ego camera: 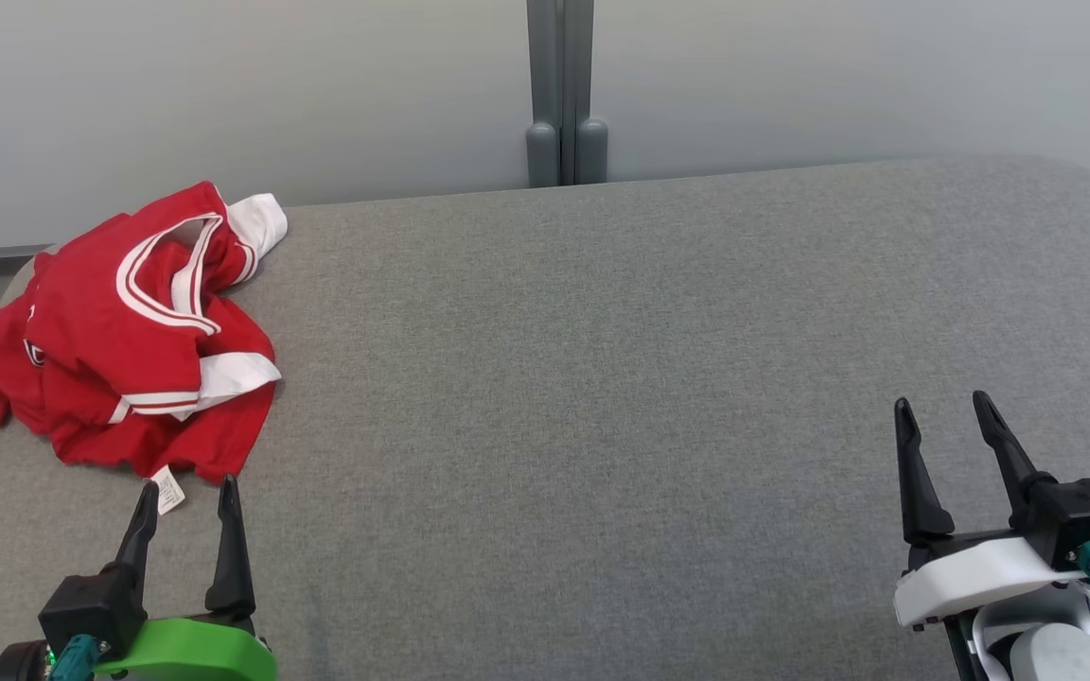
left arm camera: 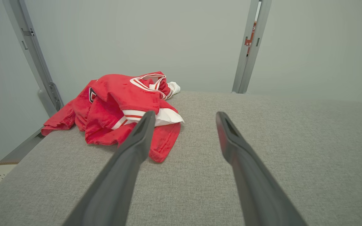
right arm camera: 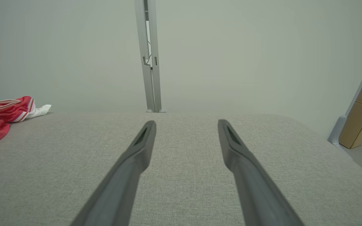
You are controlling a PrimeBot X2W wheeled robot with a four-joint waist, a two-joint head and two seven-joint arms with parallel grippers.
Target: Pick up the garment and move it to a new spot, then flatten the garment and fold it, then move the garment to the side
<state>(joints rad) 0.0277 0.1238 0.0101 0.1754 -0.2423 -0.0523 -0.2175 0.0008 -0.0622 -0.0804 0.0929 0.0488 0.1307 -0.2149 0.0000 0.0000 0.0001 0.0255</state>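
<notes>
- While both pairs of fingers stand spread wide with nothing between them, the left gripper (ego camera: 188, 482) sits at the near left of the grey padded surface (ego camera: 602, 378) and the right gripper (ego camera: 941, 402) at the near right, each pointing away from the robot.
- Just ahead of the left fingertips lies the garment (ego camera: 129, 331) — a red shirt with white trim, crumpled in a heap on the far-left part of the surface. Its near hem and a small white label (ego camera: 167, 490) lie just beside those tips; whether they touch I cannot tell.
- In the left wrist view the heap sits ahead and to the left of the finger line, its near corner partly hidden behind one finger.
- The heap's long axis runs slantwise, from a red sleeve at the surface's left edge up to a white cuff (ego camera: 261, 222) near the back edge, so it lies roughly across the left arm's reach.
- The left arm is much the nearer; the right gripper is well apart from the cloth, with bare padding between.
- As I judge it, the pick-up is not yet begun — a short forward reach and a pinch on the near hem looks the likely opening.
</notes>
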